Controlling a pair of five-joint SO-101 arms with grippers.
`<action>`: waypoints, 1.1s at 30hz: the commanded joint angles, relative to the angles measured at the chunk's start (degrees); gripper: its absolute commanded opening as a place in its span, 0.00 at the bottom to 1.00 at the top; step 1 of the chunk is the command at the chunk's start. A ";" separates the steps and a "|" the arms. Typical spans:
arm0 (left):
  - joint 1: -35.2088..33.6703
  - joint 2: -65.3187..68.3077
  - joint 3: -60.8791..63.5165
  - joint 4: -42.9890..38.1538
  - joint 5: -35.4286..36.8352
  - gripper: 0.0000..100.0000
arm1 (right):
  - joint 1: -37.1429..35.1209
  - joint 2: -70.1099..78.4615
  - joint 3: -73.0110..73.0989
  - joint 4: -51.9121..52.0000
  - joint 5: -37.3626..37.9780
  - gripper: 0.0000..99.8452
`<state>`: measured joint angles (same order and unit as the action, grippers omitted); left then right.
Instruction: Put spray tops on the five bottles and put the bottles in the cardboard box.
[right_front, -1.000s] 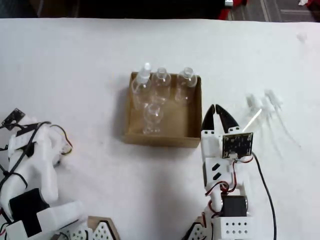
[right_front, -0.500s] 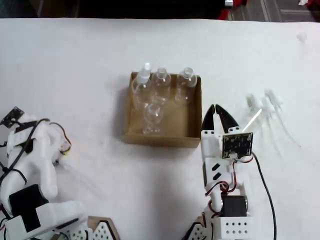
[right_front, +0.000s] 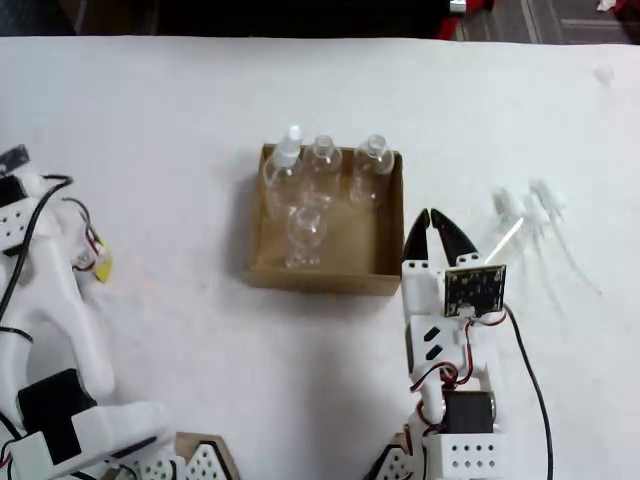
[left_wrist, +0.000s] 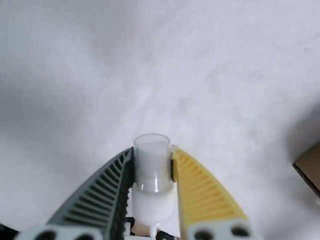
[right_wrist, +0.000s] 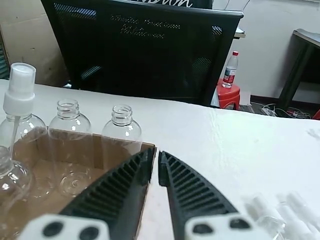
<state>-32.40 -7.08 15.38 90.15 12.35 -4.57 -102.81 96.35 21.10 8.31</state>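
Four bottles (right_front: 322, 165) stand in the box (right_front: 325, 278) at mid-surface (right_front: 150, 120). The capped bottle (right_front: 283, 165), at the far left corner, carries a spray top; the other three have open necks.

Step in hand, as judged: topping, at an early stage, with packing already done for these four.

Left tool (left_wrist: 151, 151): clamped on a held top (left_wrist: 152, 170), over bare surface, well apart from the box.

Right tool (right_front: 430, 225): fingers together, empty, just beside the box's near right corner.

Loose tops (right_front: 525, 210): a small cluster on the surface to the right of the box.

Next move, as judged: bring the held top over an open neck, feed its tube straight down, then seat it. The right tool would likely have to steady that bottle.

View notes: the left wrist view gives the grip, which the high view hides under the left arm (right_front: 75, 340). The right wrist view gives necks and the capped bottle (right_wrist: 17, 100) in profile. The high view gives the layout.
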 joint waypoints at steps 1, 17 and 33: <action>1.01 -1.01 -6.51 2.46 -5.98 0.02 | 0.04 -0.31 0.44 0.04 0.62 0.02; 22.46 -3.47 -9.49 11.43 -13.63 0.02 | 0.31 -0.31 0.44 -0.13 0.70 0.02; 36.00 -38.29 -12.84 3.52 -13.27 0.02 | 0.04 -0.40 0.44 -0.31 5.01 0.02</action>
<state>2.68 -38.37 2.11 99.03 -0.57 -4.57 -102.81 96.35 21.10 12.09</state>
